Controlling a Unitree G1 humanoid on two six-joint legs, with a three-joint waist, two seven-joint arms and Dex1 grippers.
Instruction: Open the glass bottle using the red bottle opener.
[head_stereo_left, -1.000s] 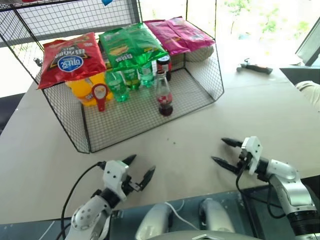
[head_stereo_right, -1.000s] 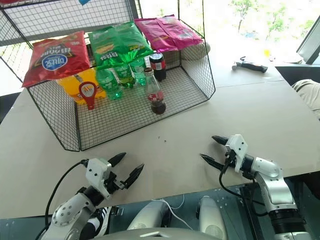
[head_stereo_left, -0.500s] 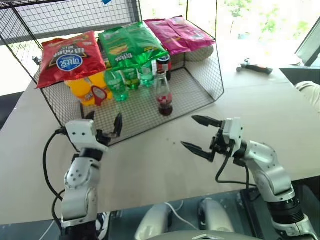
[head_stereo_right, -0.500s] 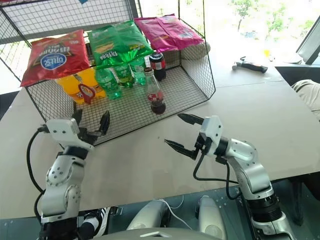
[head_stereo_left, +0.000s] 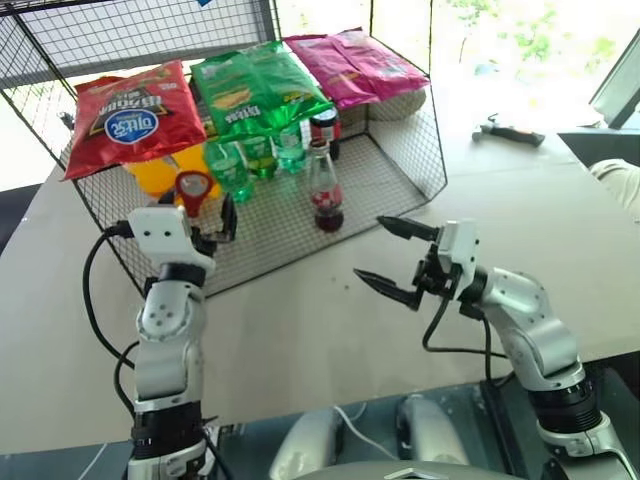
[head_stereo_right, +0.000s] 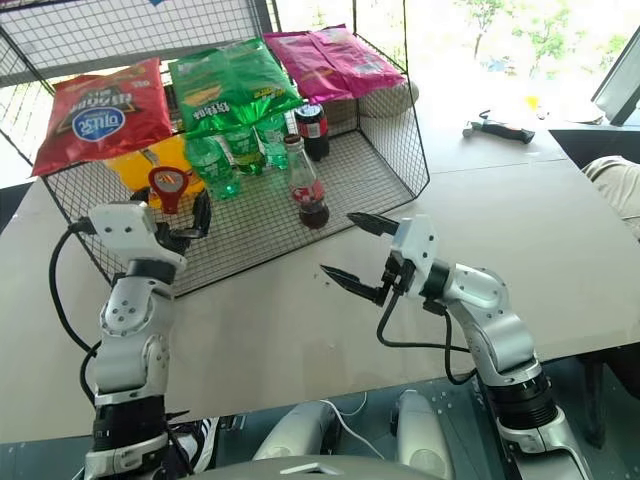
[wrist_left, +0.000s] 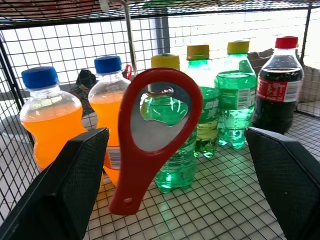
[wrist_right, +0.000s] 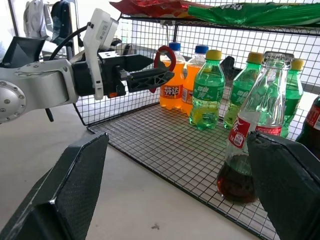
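Right now both arms are raised over the counter (head_stereo_left: 560, 220) in front of the wire rack (head_stereo_left: 420, 150), and neither is holding anything. Nearest is the right pincer (head_stereo_left: 392, 262), jaws spread wide and empty, aimed across toward the glass bottle (head_stereo_left: 325, 188) but still apart from it, short of the rack's mesh floor. The left pincer (head_stereo_left: 205, 222) is also wide open and empty, poised at the rack's front edge with the red bottle opener (wrist_left: 150, 135) hanging just ahead between its two fingers, not yet touched. The opener dangles from a small hook at its ring head, handle down, in front of the orange drink bottles (wrist_left: 50, 117). Further into the rack, the glass bottle stands upright on the mesh, to the right of the opener, with dark red drink in its lower part. Behind it stand the green plastic bottles (head_stereo_left: 240, 160) and the dark cola bottle (head_stereo_left: 326, 128), and snack bags (head_stereo_left: 130, 105) lie on the rack's top. The risk I see is on the left: the opener hangs freely, so a finger brushing it before both close could set it swinging or knock it off the hook. On the right, a careless reach could tip the narrow bottle on the uneven mesh.
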